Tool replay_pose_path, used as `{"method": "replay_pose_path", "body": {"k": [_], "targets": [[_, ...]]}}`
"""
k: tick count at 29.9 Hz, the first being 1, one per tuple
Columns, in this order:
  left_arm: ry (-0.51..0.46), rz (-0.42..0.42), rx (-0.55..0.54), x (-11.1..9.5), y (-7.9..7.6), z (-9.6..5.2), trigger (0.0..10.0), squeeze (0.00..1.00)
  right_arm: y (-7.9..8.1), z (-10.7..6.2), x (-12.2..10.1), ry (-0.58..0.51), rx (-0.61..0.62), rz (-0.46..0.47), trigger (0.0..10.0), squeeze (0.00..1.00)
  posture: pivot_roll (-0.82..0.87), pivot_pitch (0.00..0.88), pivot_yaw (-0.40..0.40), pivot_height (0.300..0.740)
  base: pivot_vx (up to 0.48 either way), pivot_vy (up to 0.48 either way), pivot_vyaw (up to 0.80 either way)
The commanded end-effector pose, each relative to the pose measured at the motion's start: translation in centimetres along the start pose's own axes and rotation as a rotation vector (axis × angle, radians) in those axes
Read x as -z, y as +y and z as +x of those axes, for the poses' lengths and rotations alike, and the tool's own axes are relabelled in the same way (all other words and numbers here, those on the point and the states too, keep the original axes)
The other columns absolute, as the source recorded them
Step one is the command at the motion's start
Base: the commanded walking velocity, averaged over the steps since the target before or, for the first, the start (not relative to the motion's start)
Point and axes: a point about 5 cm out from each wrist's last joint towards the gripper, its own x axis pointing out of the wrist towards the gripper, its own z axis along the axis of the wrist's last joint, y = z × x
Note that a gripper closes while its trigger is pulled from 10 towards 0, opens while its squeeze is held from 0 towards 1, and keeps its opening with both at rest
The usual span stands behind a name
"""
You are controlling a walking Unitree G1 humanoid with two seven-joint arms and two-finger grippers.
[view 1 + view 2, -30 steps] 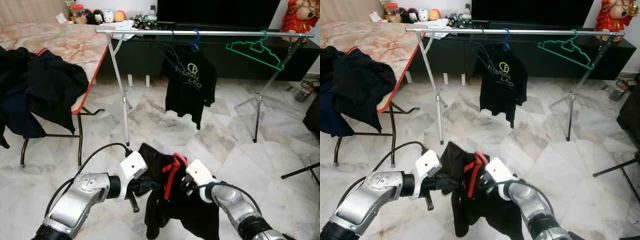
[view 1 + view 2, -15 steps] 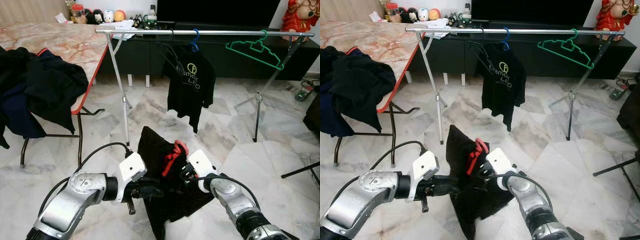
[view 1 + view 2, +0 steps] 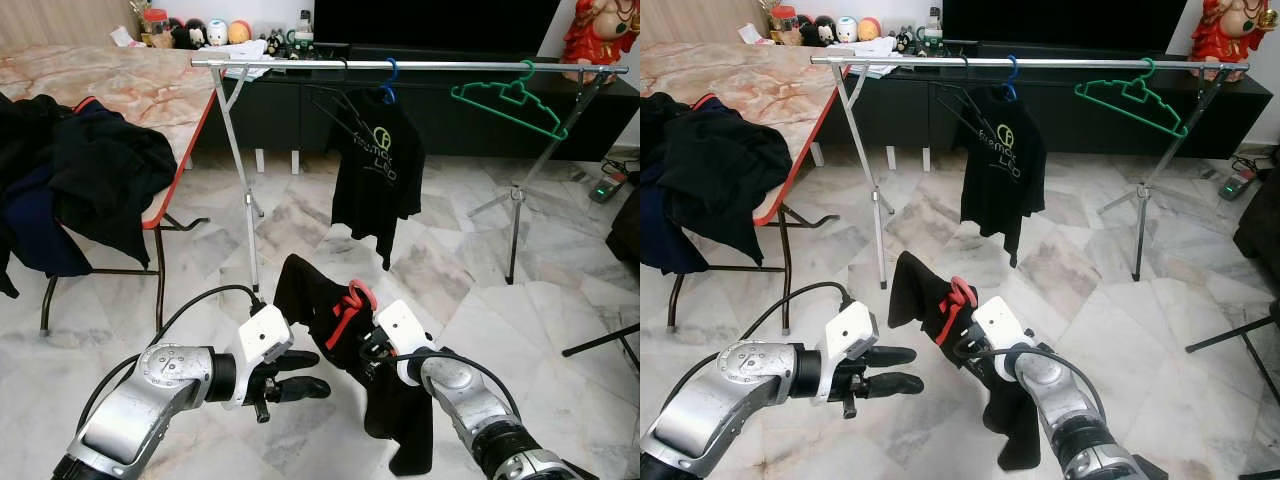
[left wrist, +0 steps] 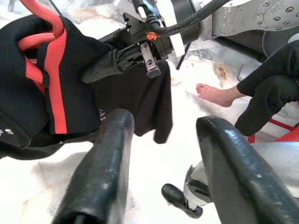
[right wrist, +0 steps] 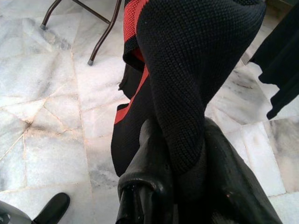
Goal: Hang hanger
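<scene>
A black garment with red trim, a red hanger hook poking from its top, hangs low in front of me. My right gripper is shut on a fold of it just below the red hook; the right wrist view shows the knit cloth pinched between the fingers. Left of the garment, my left gripper is open and holds nothing, a short gap away. The silver clothes rail stands ahead, well above and beyond both grippers.
On the rail hang a black T-shirt on a blue hanger and a bare green hanger. A marble-top table with a pile of dark clothes stands at left. A person's bare foot rests on the floor.
My left gripper has let go of the garment and opened. The cloth, which was spread between both grippers, has dropped and now hangs from the right gripper alone.
</scene>
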Motion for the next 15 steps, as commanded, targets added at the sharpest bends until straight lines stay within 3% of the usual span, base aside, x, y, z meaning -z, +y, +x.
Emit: {"method": "replay_pose_path", "body": {"k": [1, 6, 7, 8, 10, 13, 14, 15], "targets": [[-0.003, 0.002, 0.018, -0.2, -0.3, 0.0, 10.0, 1.0, -0.4, 0.1, -0.9, -0.038, 0.015, 0.007, 0.0, 0.0, 0.08, 0.119, -0.019, 0.74, 0.0, 0.0, 0.0], [-0.002, -0.001, 0.022, -0.3, -0.4, -0.1, 10.0, 1.0, -0.4, 0.1, -0.9, -0.046, 0.022, 0.014, 0.0, 0.0, 0.08, 0.119, -0.019, 0.74, 0.0, 0.0, 0.0], [0.118, 0.029, -0.019, 1.6, 0.5, -1.9, 10.0, 1.0, -0.3, -2.1, 1.7, -0.023, -0.295, -0.166, 0.0, 0.0, 0.08, 0.08, -0.028, 0.74, 0.0, 0.0, 0.0], [0.118, 0.029, -0.019, 1.6, 0.5, -1.9, 10.0, 1.0, -0.3, -2.1, 1.7, -0.023, -0.295, -0.166, 0.0, 0.0, 0.08, 0.08, -0.028, 0.74, 0.0, 0.0, 0.0], [0.164, 0.044, -0.036, 2.3, 0.8, -2.4, 10.0, 1.0, -0.3, -3.3, 2.9, 0.013, -0.429, -0.243, 0.0, 0.0, 0.08, 0.076, -0.029, 0.74, 0.0, 0.0, 0.0], [0.15, 0.054, -0.074, 2.3, 1.1, -1.9, 10.0, 1.0, -0.4, -3.0, 2.6, 0.004, -0.393, -0.234, 0.0, 0.0, 0.08, 0.073, -0.027, 0.74, 0.0, 0.0, 0.0], [0.153, 0.071, -0.15, 2.5, 1.8, -1.5, 10.0, 0.81, -0.3, -2.7, 2.4, -0.009, -0.366, -0.214, 0.0, 0.0, 0.08, 0.072, -0.026, 0.74, 0.0, 0.0, 0.0], [0.153, 0.071, -0.15, 2.5, 1.8, -1.5, 10.0, 0.81, -0.3, -2.7, 2.4, -0.009, -0.366, -0.214, 0.0, 0.0, 0.08, 0.072, -0.026, 0.74, 0.0, 0.0, 0.0]]}}
